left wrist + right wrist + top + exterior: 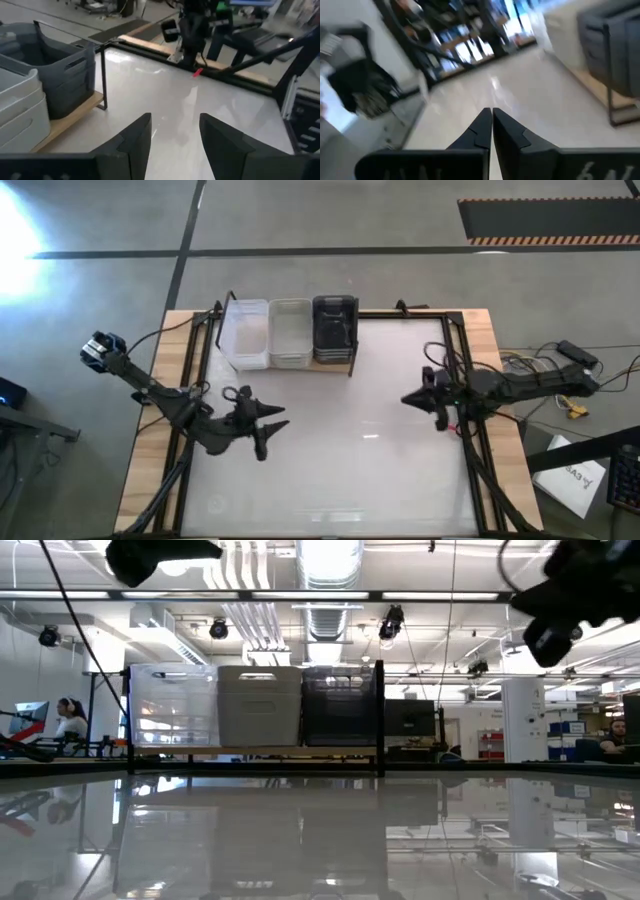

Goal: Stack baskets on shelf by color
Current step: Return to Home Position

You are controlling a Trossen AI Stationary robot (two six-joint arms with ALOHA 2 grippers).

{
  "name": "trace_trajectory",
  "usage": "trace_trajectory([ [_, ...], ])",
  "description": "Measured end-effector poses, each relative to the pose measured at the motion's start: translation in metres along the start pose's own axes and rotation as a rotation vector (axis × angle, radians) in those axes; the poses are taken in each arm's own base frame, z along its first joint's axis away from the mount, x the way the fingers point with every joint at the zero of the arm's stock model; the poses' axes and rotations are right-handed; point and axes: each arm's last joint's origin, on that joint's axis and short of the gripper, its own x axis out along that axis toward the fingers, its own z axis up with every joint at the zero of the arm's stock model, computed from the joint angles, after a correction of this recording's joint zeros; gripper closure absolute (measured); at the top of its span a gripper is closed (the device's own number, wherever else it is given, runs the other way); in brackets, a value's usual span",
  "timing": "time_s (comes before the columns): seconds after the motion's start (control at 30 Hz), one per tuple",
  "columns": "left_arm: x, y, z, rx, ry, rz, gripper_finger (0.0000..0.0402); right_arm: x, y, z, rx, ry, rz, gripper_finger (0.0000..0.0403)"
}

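Three baskets stand side by side on the shelf [290, 366] at the table's far edge: a translucent white basket [246, 333], a light grey basket [290, 332] and a dark grey basket [334, 328]. In the low view they show as the white basket [173, 705], light grey basket [259, 706] and dark grey basket [340, 705] inside the black wire frame. My left gripper [272, 424] hovers open over the table's left middle, well clear of the shelf [75, 117]. My right gripper [408, 399] hovers shut at the right middle, holding nothing.
A black frame rail [470, 420] runs round the glossy white tabletop [360, 460], with wooden margins outside it. Cables and a box lie off the table's right edge [570, 380]. People sit in the room beyond [70, 720]. Open tabletop lies between the two grippers.
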Motion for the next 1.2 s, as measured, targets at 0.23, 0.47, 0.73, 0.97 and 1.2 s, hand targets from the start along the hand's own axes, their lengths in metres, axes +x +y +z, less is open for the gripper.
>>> trace_trajectory([
  [0.23, -0.018, 0.046, -0.011, -0.068, -0.061, -0.131, 0.0249, -0.017, 0.002, -0.030, -0.008, -0.155, 0.104, 0.0394],
  [0.47, -0.028, 0.110, -0.029, -0.112, -0.162, -0.202, 0.0250, -0.012, 0.000, -0.047, -0.068, -0.096, 0.178, 0.0394],
  [0.73, -0.035, 0.164, -0.070, -0.147, -0.291, -0.299, 0.0250, -0.013, 0.001, -0.045, -0.095, -0.116, 0.202, 0.0394],
  [0.97, -0.047, 0.172, -0.079, -0.036, -0.294, -0.290, 0.0250, -0.013, 0.000, -0.045, -0.142, -0.123, 0.170, 0.0394],
  [1.2, -0.038, 0.172, -0.088, 0.159, -0.199, -0.250, 0.0250, -0.013, -0.002, -0.044, -0.249, -0.158, 0.076, 0.0394],
])
